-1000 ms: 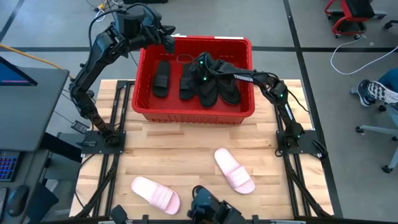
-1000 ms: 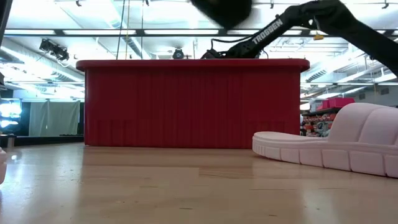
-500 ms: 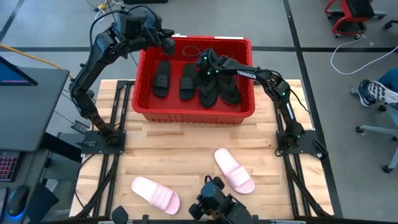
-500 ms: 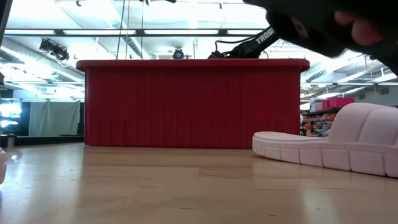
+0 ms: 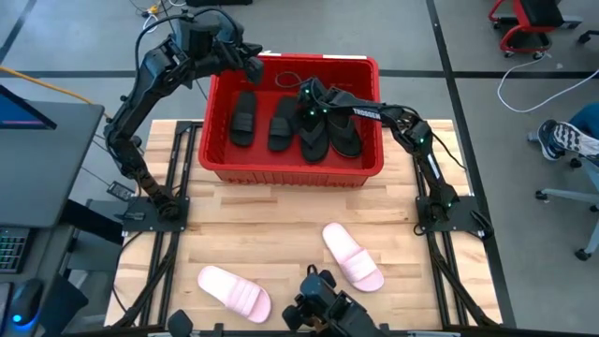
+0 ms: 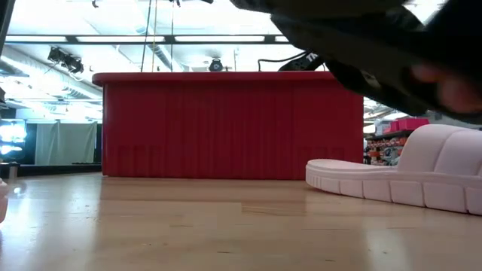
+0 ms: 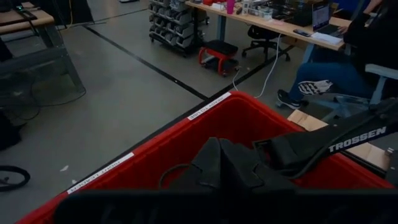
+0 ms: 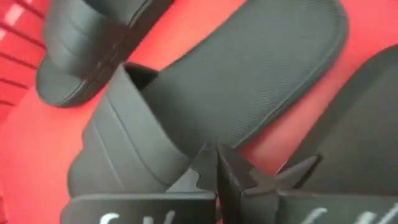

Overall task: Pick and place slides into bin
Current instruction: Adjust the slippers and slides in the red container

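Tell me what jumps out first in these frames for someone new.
The red bin at the table's far edge, already holding four black slides, with the right gripper shut above them. Two pale pink slides still lie on the wood near the front edge. The left gripper, shut, sits at the bin's far left corner.

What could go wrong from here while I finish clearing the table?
1. The right gripper sits shut inside the red bin, just above the black slides; lifting out carelessly might snag one.
2. The left gripper hangs over the bin's far-left corner; both arms crowd the bin and could clash.
3. Two pink slides remain on the table's near side, a short reach that may cramp either arm.
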You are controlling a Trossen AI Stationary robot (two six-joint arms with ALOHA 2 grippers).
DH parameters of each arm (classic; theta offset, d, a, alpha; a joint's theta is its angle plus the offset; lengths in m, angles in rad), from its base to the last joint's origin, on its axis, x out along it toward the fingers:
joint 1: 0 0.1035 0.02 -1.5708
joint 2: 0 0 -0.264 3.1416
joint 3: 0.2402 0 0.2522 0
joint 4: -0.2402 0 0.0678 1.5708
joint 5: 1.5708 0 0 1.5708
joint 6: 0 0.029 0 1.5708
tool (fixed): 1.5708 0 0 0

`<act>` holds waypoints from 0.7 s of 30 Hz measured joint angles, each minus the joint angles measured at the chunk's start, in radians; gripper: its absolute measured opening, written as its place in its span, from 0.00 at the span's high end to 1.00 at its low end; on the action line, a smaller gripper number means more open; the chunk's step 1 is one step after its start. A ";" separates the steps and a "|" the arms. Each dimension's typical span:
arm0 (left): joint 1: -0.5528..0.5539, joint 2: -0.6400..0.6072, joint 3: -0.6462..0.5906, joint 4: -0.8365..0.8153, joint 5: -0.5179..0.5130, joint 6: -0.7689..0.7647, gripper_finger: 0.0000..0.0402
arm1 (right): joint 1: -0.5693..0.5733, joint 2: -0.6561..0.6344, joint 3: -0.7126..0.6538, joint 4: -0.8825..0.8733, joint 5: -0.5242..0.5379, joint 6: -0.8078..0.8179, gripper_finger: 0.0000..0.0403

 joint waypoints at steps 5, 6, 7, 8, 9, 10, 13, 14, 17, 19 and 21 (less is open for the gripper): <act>0.000 0.000 0.000 -0.005 0.000 0.001 0.95 | -0.002 0.001 0.001 -0.055 -0.017 -0.037 1.00; 0.000 0.000 0.000 -0.004 0.000 0.001 0.95 | -0.002 0.002 0.001 -0.049 -0.028 -0.039 1.00; 0.000 0.000 0.000 -0.004 0.000 0.001 0.96 | -0.002 0.002 0.000 -0.037 -0.052 -0.043 1.00; 0.000 0.000 0.000 -0.004 0.000 0.003 0.97 | -0.002 0.002 0.000 -0.017 -0.089 -0.056 1.00; 0.000 0.000 0.000 -0.004 0.000 0.007 0.98 | -0.002 0.003 0.000 0.013 -0.134 -0.076 1.00; 0.000 0.000 0.000 -0.003 0.000 0.009 0.99 | -0.001 0.004 0.000 0.046 -0.175 -0.094 1.00; 0.001 0.000 0.000 -0.003 0.000 0.010 0.98 | 0.001 0.003 0.000 0.098 -0.220 -0.080 1.00; 0.001 0.000 0.000 -0.004 0.000 0.010 0.97 | 0.002 0.003 0.000 0.095 -0.227 -0.065 1.00; 0.002 0.000 0.000 -0.004 0.000 0.010 0.95 | -0.002 0.003 0.002 0.080 -0.252 -0.055 1.00; 0.002 0.000 0.000 -0.004 0.000 0.011 0.95 | -0.007 -0.005 0.003 0.047 -0.278 -0.058 1.00; 0.001 0.000 0.000 -0.005 0.000 0.011 0.97 | -0.014 -0.019 0.003 0.008 -0.313 -0.064 1.00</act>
